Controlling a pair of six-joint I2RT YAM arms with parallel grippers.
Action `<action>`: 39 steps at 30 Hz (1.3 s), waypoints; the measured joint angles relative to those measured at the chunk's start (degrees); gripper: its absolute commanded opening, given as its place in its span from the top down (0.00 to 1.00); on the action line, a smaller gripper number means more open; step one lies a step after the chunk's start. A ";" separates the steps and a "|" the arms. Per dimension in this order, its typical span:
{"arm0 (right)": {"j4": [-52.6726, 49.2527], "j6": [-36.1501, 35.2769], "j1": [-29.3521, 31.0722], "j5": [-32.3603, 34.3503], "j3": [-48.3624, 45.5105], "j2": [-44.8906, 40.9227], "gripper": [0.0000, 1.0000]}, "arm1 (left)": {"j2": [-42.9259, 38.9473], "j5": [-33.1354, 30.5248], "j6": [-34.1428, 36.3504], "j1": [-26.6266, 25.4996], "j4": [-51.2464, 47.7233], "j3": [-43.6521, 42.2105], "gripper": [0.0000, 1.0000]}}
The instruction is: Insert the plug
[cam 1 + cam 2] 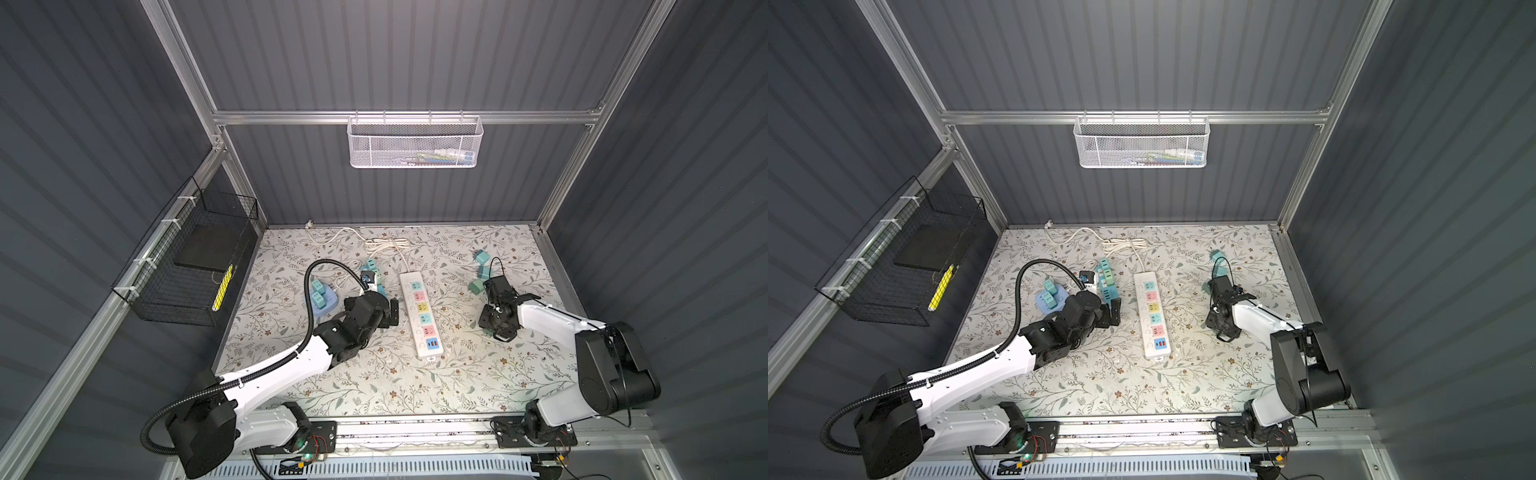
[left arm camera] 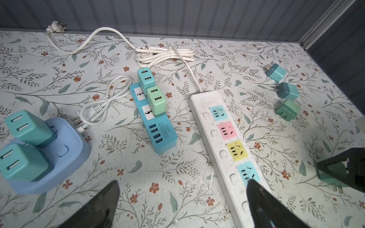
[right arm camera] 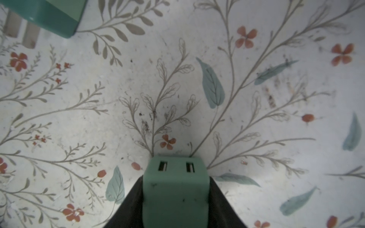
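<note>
Right arm (image 1: 548, 320) extends low over the table (image 1: 457, 374), wrist pitched down. Right gripper (image 3: 176, 177) clamps the green plug (image 3: 175, 197), one finger on each side, USB face just beyond the fingertips. Left gripper (image 2: 183, 183) stands fully spread; power strip (image 2: 207, 124) just beside one fingertip.

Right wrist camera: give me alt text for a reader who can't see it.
A green two-port USB plug sits between the right gripper's black fingers, which press against both its sides, with a white table printed with leaves and red flowers behind it. A second, teal plug with two metal prongs lies partly in view nearby.
</note>
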 measured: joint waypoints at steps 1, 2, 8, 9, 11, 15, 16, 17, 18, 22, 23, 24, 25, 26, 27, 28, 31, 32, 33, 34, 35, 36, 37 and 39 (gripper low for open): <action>-0.13 -0.07 0.39 0.17 0.00 -0.57 0.59 | -0.02 0.00 0.00 0.00 -0.04 0.00 0.00; -0.33 -0.17 0.96 0.42 0.02 -1.09 0.59 | -0.02 0.00 -0.02 0.15 -0.15 0.00 0.00; -0.85 0.98 7.72 1.11 0.28 -1.84 0.59 | -0.37 0.02 -0.15 0.15 -0.33 0.00 0.00; -0.90 1.64 9.33 1.07 0.28 -1.51 0.59 | -0.37 0.07 -0.26 0.15 -0.35 0.00 0.00; -0.92 3.06 12.37 1.05 0.26 -0.68 0.59 | -0.35 0.33 -0.31 0.15 -0.33 0.00 0.00; -0.72 6.40 17.35 0.63 -1.03 -0.07 0.51 | -0.09 1.14 -0.31 0.15 -0.31 0.00 0.00; -0.70 7.02 17.92 0.59 -1.55 -0.20 0.45 | 0.04 1.31 -0.31 0.15 -0.31 0.00 0.00; -0.57 7.82 18.40 0.63 -2.05 -0.63 0.39 | 0.15 1.53 -0.28 0.15 -0.31 0.00 0.00; -0.46 8.90 18.67 0.22 -2.73 -1.29 0.34 | 0.31 1.64 -0.28 0.15 -0.31 0.00 0.00; -0.28 11.23 19.56 -2.03 -5.84 -4.96 0.31 | 1.84 2.45 -0.26 0.15 -0.31 0.81 0.00; 0.00 11.91 19.82 -3.13 -6.54 -6.19 0.31 | 2.51 2.67 -0.26 0.15 -0.28 1.33 0.00; 0.50 12.55 20.11 -4.20 -7.06 -7.30 0.30 | 3.13 2.86 -0.24 0.15 -0.31 1.90 0.00; 1.44 12.94 20.37 -5.16 -7.58 -8.22 0.31 | 3.72 3.13 -0.26 0.15 -0.26 2.43 0.00; 2.75 13.22 20.61 -6.03 -8.09 -8.98 0.31 | 4.28 3.52 -0.24 0.15 -0.24 2.97 0.00; 4.07 13.35 20.74 -6.99 -8.35 -9.46 0.30 | 4.70 3.82 -0.24 0.15 -0.17 3.41 0.00; 5.05 13.33 20.83 -7.67 -8.35 -9.51 0.31 | 5.03 4.02 -0.24 0.15 -0.13 3.72 0.00; 8.09 12.94 20.85 -9.49 -7.76 -8.61 0.31 | 5.92 4.90 -0.24 0.15 -0.11 4.61 0.00; 9.18 12.72 20.85 -10.23 -7.43 -8.13 0.32 | 6.12 5.07 -0.22 0.15 -0.11 4.87 0.00; 9.75 12.55 20.79 -10.86 -6.97 -7.72 0.32 | 6.27 5.29 -0.20 0.15 -0.11 5.11 0.00; 9.99 12.37 20.76 -11.08 -6.58 -7.61 0.32 | 6.43 5.51 -0.11 0.15 -0.15 5.40 0.00; 9.88 12.02 20.74 -11.08 -6.01 -7.72 0.32 | 6.64 6.01 0.00 0.17 -0.20 5.84 0.02; 9.53 11.52 20.74 -10.82 -5.44 -8.20 0.31 | 6.99 6.56 0.26 0.17 -0.22 6.45 0.03; 9.03 11.04 20.72 -10.47 -5.05 -8.85 0.30 | 7.30 7.08 0.61 0.24 -0.20 6.93 0.05; 6.80 9.35 20.35 -8.07 -4.55 -12.70 0.27 | 8.76 9.42 2.05 0.26 0.00 8.66 0.10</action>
